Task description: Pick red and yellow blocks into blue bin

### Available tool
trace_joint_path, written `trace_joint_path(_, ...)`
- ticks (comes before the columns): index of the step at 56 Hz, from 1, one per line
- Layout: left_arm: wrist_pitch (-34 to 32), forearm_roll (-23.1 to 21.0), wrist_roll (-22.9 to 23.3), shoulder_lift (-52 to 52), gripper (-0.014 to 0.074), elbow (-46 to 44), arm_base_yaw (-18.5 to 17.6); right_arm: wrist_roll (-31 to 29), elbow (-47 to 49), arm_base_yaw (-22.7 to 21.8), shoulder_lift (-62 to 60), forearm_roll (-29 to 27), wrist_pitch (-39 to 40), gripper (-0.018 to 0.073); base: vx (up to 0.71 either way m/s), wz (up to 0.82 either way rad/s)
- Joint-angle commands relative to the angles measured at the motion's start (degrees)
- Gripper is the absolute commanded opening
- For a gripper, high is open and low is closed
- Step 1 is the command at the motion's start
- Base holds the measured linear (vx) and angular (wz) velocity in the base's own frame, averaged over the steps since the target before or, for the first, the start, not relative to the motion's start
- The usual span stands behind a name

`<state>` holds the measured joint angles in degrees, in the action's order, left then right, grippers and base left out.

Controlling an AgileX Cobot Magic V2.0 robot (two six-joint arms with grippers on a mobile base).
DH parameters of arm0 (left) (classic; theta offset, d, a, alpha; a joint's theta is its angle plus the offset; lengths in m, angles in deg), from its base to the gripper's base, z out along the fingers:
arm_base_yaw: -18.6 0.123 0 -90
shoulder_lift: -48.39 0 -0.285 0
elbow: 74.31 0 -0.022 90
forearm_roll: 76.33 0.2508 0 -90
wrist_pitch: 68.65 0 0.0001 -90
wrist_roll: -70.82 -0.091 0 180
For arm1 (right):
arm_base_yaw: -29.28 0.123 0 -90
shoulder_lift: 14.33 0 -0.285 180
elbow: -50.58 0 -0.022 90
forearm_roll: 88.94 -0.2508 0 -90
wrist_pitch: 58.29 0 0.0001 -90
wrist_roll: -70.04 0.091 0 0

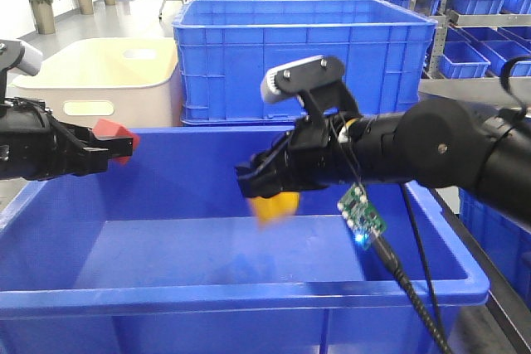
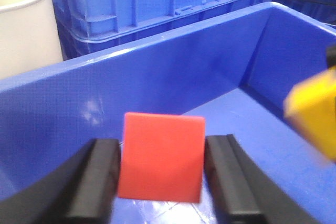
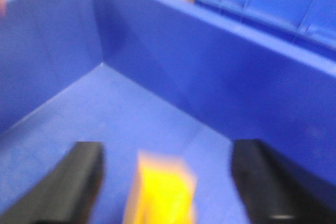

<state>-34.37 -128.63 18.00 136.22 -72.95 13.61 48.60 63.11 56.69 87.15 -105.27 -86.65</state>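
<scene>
Left gripper (image 2: 160, 174): jaws closed against both sides of the red block (image 2: 161, 157), holding it above the left end of the blue bin (image 1: 398, 292). In the left wrist view the block shows one flat, near-square face, slightly tilted; no long axis evident.

Right gripper (image 3: 165, 174): jaws spread wide, well clear of the yellow block (image 3: 163, 190) between them, not touching it. Block is motion-blurred; studs not discernible. In the front view it appears just below the gripper, over the middle of the bin, long axis roughly upright in the right wrist view.

Small green circuit board (image 1: 362, 217) with a lit blue LED hangs beneath the right arm; any print too small to read.

Behind the bin: cream tub (image 1: 99, 80) left, tall blue crate (image 1: 307, 55) centre. No readable labels.
</scene>
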Motion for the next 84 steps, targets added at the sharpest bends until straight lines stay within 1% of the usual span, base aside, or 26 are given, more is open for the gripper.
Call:
trace_joint_path(1, -3.19, -2.44, -0.09, -2.05, 0.0609, -2.38, 0.00, -0.49, 2.33, 0.00, -3.75, 0.18, 4.69, 0.0710, 0.00, 0.00)
trace_joint_path(5, -3.12, -2.18, -0.09, -2.83, 0.0614, -2.38, 0.00, -0.45, 2.33, 0.00, -5.26, 1.81, 3.52, 0.0724, 0.00, 0.00)
trace_joint_path(8, -2.66, -1.55, -0.09, -3.89, 0.0579, -2.38, 0.00, 0.80, 2.27, 0.00, -6.74, 3.86, 2.15, 0.0701, 0.00, 0.00)
trace_joint_path(10, -1.77, -0.15, 0.15, -5.01, 0.0518, -2.38, 0.00, 1.70, 2.21, -0.04, -8.00, 5.40, 0.73, 0.0666, 0.00, 0.00)
trace_joint_path(11, -1.17, 0.99, 0.58, -5.70, 0.0472, -2.38, 0.00, 2.18, 2.21, -0.15, -8.50, 6.15, 0.00, 0.0647, 0.00, 0.00)
trace_joint_path(13, 0.09, 3.37, 2.23, -7.02, 0.0349, -2.25, 0.00, 4.13, 2.21, -0.14, -10.50, 9.07, -3.11, 0.0550, 0.00, 0.00)
trace_joint_path(14, 0.35, 5.07, 2.99, -7.93, 0.0301, -2.13, 0.00, 5.03, 2.21, -0.14, -11.39, 10.67, -4.74, 0.0515, 0.00, 0.00)
trace_joint_path(16, 0.61, 8.38, 6.07, -9.55, 0.0137, -1.64, 0.00, 6.85, 2.14, -0.14, -12.97, 13.76, -7.74, 0.0414, 0.00, 0.00)
trace_joint_path(17, 0.45, 10.47, 7.66, -10.64, 0.0051, -1.21, 0.00, 8.14, 1.98, -0.14, -13.61, 15.60, -8.93, 0.0344, 0.00, 0.00)
trace_joint_path(18, 0.31, 11.91, 8.75, -11.38, -0.0004, -0.88, 0.00, 9.01, 1.71, -0.14, -14.59, 17.35, -10.70, 0.0269, 0.00, 0.00)
trace_joint_path(19, -0.14, 13.94, 10.30, -12.54, -0.0011, -0.27, 0.00, 10.34, 1.45, -0.14, -15.27, 18.43, -11.73, 0.0218, 0.00, 0.00)
trace_joint_path(20, -0.43, 15.72, 11.41, -13.78, -0.0011, 0.47, 0.00, 11.21, 0.95, -0.14, -16.38, 19.85, -13.14, 0.0139, 0.00, 0.00)
trace_joint_path(21, -0.98, 17.27, 12.89, -15.04, -0.0010, 1.29, 0.00, 12.69, 0.29, -0.14, -17.86, 21.52, -14.62, 0.0029, 0.00, 0.00)
trace_joint_path(22, -1.61, 18.47, 14.15, -16.34, -0.0009, 2.25, 0.00, 13.28, -0.24, -0.14, -18.63, 22.25, -15.18, -0.0022, 0.00, 0.00)
trace_joint_path(25, -3.30, 19.65, 16.58, -20.17, -0.0009, 5.47, 0.00, 15.90, -3.55, -0.14, -22.49, 24.14, -16.31, -0.0016, 0.00, 0.00)
trace_joint_path(29, -4.02, 19.39, 17.06, -25.70, -0.0008, 10.87, 0.00, 16.73, -9.56, -0.14, -27.78, 24.96, -14.90, -0.0015, 0.00, 0.00)
trace_joint_path(33, -3.41, 17.88, 17.06, -31.18, -0.0008, 17.27, 0.00, 18.10, -16.84, -0.14, -35.32, 24.90, -10.47, -0.0013, 0.00, 0.00)
trace_joint_path(38, -3.74, 14.36, 17.01, -38.06, -0.0008, 25.29, 0.00, 19.05, -26.54, -0.14, -44.36, 24.90, -4.86, -0.0011, 0.00, 0.00)
trace_joint_path(43, -5.73, 10.74, 16.80, -45.31, -0.0008, 33.43, 0.00, 20.55, -35.22, -0.14, -54.06, 24.90, -0.52, -0.0011, 0.00, 0.00)
trace_joint_path(48, -7.49, 10.41, 16.80, -51.06, -0.0006, 39.02, 0.00, 22.93, -43.36, -0.14, -63.12, 25.03, 1.84, -0.0011, 0.00, 0.00)
trace_joint_path(52, -8.36, 10.41, 16.80, -55.21, -0.0006, 42.41, 0.00, 23.29, -48.18, -0.14, -68.53, 26.04, 3.53, -0.0011, 0.00, 0.00)
trace_joint_path(59, -9.89, 9.71, 16.92, -59.43, -0.0006, 45.27, 0.00, 23.10, -55.11, -0.14, -75.25, 28.86, 10.41, -0.0011, 0.00, 0.00)
trace_joint_path(63, -8.81, 9.16, 16.97, -60.34, -0.0006, 45.32, 0.00, 23.10, -57.45, -0.14, -76.78, 29.15, 12.43, -0.0010, 0.00, 0.00)
trace_joint_path(70, -7.07, 9.03, 16.97, -60.58, -0.0006, 45.32, 0.00, 23.10, -59.61, -0.14, -77.26, 29.15, 11.77, -0.0010, 0.00, 0.00)
trace_joint_path(84, -6.77, 9.03, 16.97, -60.54, -0.0006, 45.32, 0.00, 23.10, -60.60, -0.14, -77.15, 29.08, 9.05, -0.0010, 0.00, 0.00)
